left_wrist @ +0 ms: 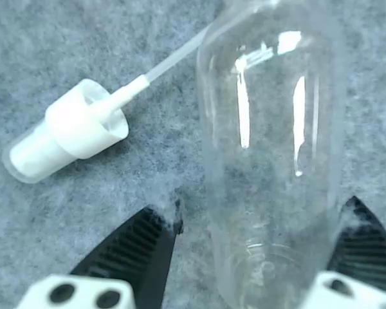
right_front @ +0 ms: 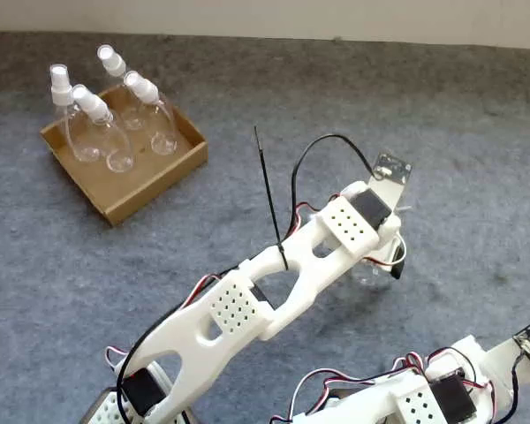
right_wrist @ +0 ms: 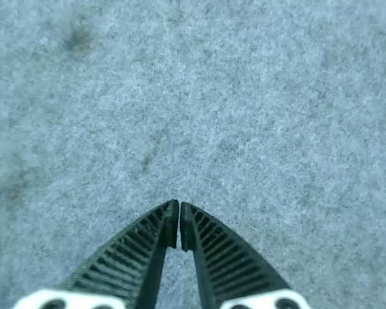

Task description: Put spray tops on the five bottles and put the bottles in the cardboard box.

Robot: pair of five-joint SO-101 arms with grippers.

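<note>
Left gripper (left_wrist: 262,209) gapes wide around a clear bottle (left_wrist: 270,141), holding nothing; a spray top (left_wrist: 71,135) lies beside. Right gripper (right_wrist: 179,212) is closed and empty above carpet (right_wrist: 244,96).

- The left arm (right_front: 247,300) stretches from its base at 7 o'clock in the high view out toward 2 o'clock, with its links nearly straight and its wrist bent downward at the far end.
- The left tool (left_wrist: 260,212) has its two black ribbed fingers (left_wrist: 138,248) spread wide, tips well apart.
- The right arm (right_front: 424,402) lies low at 5 o'clock in the high view, with its wrist out toward 4 o'clock.
- The right tool (right_wrist: 179,225) points downward, its ribbed fingers drawn together to a point.
</note>
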